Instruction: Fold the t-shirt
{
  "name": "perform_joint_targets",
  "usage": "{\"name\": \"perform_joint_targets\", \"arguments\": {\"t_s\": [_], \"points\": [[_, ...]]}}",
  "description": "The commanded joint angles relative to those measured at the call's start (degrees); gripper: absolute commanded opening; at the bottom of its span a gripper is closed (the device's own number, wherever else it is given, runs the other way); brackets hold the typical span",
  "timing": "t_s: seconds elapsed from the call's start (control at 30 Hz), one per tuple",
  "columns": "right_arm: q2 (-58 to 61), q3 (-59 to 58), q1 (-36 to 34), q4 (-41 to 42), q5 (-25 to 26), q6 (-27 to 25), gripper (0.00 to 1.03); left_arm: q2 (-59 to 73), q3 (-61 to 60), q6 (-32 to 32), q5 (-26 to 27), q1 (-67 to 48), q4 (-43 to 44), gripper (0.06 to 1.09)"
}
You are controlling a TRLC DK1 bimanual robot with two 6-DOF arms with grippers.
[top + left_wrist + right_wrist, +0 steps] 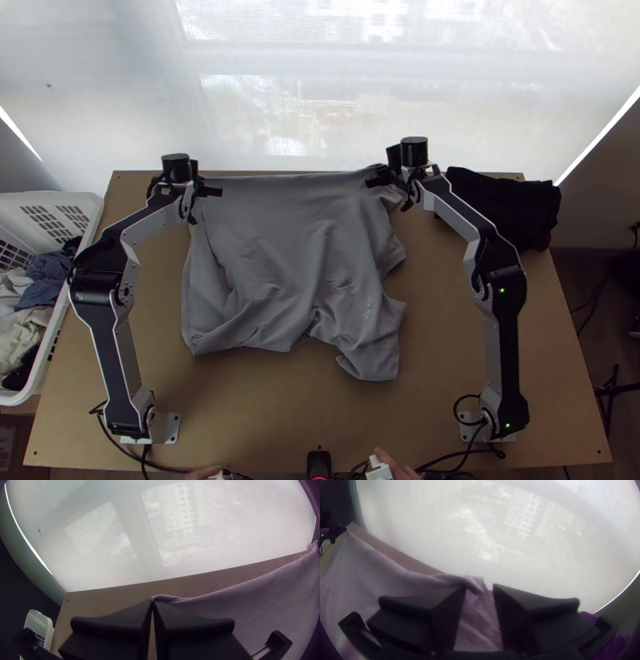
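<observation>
1. Pale, light-filled screening (320,120) spans the upper part of the top view, behind a light wooden table (448,384).
2. On the table, around the middle of the frame, lies a grey t-shirt (272,240), mostly spread but rumpled, its lower edge uneven and a bit of light print toward its lower right.
3. Up at the shirt's upper left corner is the left gripper (197,190); its fingers (123,620) are pressed together, pinching the cloth's edge right at their tips.
4. Over by the shirt's upper right corner is the right gripper (398,182). Its fingers (523,603) stand apart, and I can see wrinkled grey cloth in the gap.
5. Between the two grippers runs the shirt's top edge, close to the table's far edge.
6. Black cloth (512,208) sits bunched at the upper right of the table.
7. At the frame's left edge, a white basket (92,210) holds more clothes (48,276).
</observation>
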Motion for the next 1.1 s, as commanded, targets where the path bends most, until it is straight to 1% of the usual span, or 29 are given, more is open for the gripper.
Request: {"name": "perform_joint_targets", "arguments": {"t_s": [0.0,0.07,0.1,0.17,0.23,0.3,0.4,0.53,0.6,0.67,0.87,1.0,1.07], "points": [[-0.50,2.32,0.18,-5.19,-0.14,1.00,0.99,-1.07,4.01,-3.52,2.00,0.11,-14.82,1.03],[-2.70,1.79,0.01,-6.33,-0.14,2.23,0.99,-3.17,5.68,-6.33,4.72,0.11,-23.87,1.04],[-3.84,1.53,-0.08,-7.39,-0.22,2.85,0.99,-5.11,5.42,-7.30,6.22,0.11,-26.77,1.04],[-7.01,0.73,-0.43,-9.67,-0.22,4.43,0.99,-9.42,4.28,-8.70,11.75,0.64,-33.54,1.04],[-11.05,-1.81,-0.69,-10.64,-0.31,5.75,0.99,-13.63,3.13,-9.23,15.09,0.72,-40.84,1.04],[-15.27,-5.15,-0.69,-10.64,-0.40,6.19,0.99,-17.68,1.46,-9.32,17.29,0.72,-46.99,1.04],[-22.04,-10.69,-0.26,-10.64,-0.49,6.19,0.99,-20.93,0.85,-9.23,20.19,0.64,-60.08,1.04],[-30.39,-17.37,1.24,-10.73,-0.49,6.19,0.99,-25.32,-3.11,-8.97,23.27,-0.51,-69.66,1.03],[-34.34,-20.45,1.94,-10.73,-0.49,6.19,0.99,-27.34,-5.30,-8.97,24.15,-1.83,-72.39,1.03],[-37.77,-23.26,2.56,-10.73,-0.49,6.01,0.99,-28.75,-7.77,-9.14,24.15,-3.32,-73.62,0.99],[-47.35,-31.70,3.44,-12.14,-0.49,5.57,0.99,-31.56,-12.86,-10.72,24.15,-7.45,-72.92,0.97],[-52.80,-37.67,3.17,-12.40,-0.49,5.31,0.99,-32.27,-16.47,-11.95,24.24,-9.82,-70.63,0.84],[-54.64,-39.52,2.91,-13.19,-0.49,5.05,0.99,-32.62,-18.49,-12.48,24.24,-10.97,-69.66,0.79]]}}
